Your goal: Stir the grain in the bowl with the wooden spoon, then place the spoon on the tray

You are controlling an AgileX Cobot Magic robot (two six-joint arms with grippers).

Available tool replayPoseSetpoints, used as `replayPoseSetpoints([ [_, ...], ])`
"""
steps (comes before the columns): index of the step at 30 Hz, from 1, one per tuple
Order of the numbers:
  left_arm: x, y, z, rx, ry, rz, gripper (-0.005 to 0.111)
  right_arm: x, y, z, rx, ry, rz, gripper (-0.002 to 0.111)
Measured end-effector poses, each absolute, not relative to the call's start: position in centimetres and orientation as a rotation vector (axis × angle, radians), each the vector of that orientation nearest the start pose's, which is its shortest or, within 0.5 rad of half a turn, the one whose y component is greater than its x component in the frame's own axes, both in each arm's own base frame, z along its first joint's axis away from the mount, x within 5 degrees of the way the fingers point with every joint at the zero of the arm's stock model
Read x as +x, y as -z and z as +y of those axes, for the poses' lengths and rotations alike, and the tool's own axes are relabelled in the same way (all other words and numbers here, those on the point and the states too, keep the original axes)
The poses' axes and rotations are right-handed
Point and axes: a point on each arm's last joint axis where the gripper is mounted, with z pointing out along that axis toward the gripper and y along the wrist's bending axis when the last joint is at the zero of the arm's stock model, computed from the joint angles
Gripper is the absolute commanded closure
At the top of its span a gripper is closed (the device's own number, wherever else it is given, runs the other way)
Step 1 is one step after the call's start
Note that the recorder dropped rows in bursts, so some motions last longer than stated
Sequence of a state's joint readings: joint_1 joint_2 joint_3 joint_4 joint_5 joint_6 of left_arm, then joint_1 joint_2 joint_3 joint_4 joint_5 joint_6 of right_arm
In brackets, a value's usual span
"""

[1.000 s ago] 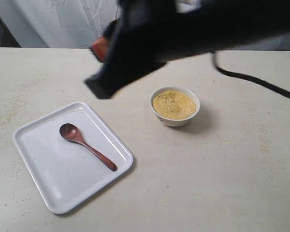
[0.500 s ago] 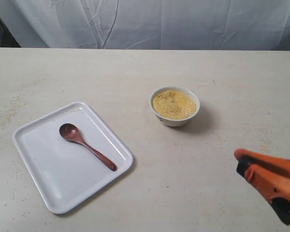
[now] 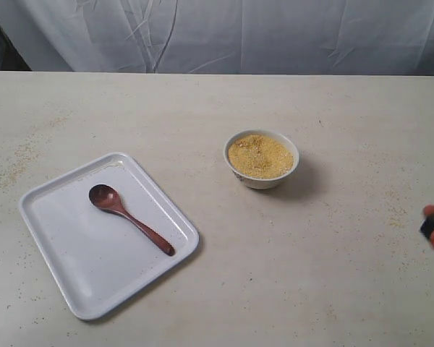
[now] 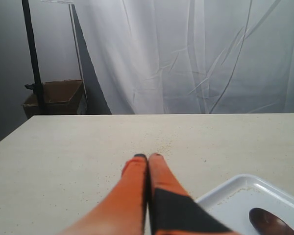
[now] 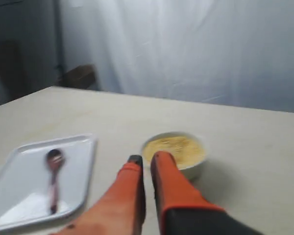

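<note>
One wooden spoon [image 3: 130, 219] on one tray [image 3: 79, 267], one bowl [image 3: 265, 181] of grain [image 3: 260, 156] near; left gripper [image 4: 148, 156] and right gripper [image 5: 143, 158] jaws together

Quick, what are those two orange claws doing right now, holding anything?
Left gripper: closed, holding nothing.
Right gripper: closed, holding nothing.
The wooden spoon lies on the tray.

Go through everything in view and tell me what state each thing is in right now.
wooden spoon: lying flat on the tray, not gripped.
tray: flat on the table, holding only the wooden spoon.
bowl: upright, full of grain.
grain: heaped in the bowl.
left gripper: jaws shut, empty.
right gripper: jaws shut, empty.
</note>
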State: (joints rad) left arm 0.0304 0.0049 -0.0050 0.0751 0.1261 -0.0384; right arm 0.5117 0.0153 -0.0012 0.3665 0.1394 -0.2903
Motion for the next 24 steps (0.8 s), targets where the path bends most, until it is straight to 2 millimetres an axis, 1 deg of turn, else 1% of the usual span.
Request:
replayPoseSetpoints([
  [3,5.7,-20.3,0.3,-0.003,-0.059,1.61,0.106,5.3,-20.1,2.0,-0.208,-0.313,1.615,0.098],
  [6,5.7,-20.3,0.3,-0.003,-0.059,1.61,0.106,5.5,-20.0,1.3,-0.092,-0.202,1.637,0.098],
  [8,5.7,-20.3,0.3,-0.003,-0.059,1.61,0.106,5.6,-19.8,1.0,-0.051,-0.16,1.662,0.098],
  [12,5.7,-20.3,0.3,-0.003,-0.059,1.61,0.106,5.6,-19.6,0.8,-0.016,-0.125,1.683,0.098],
  [24,5.7,-20.3,0.3,-0.003,-0.059,1.61,0.106,5.6,-19.6,0.7,-0.014,-0.117,1.683,0.098],
])
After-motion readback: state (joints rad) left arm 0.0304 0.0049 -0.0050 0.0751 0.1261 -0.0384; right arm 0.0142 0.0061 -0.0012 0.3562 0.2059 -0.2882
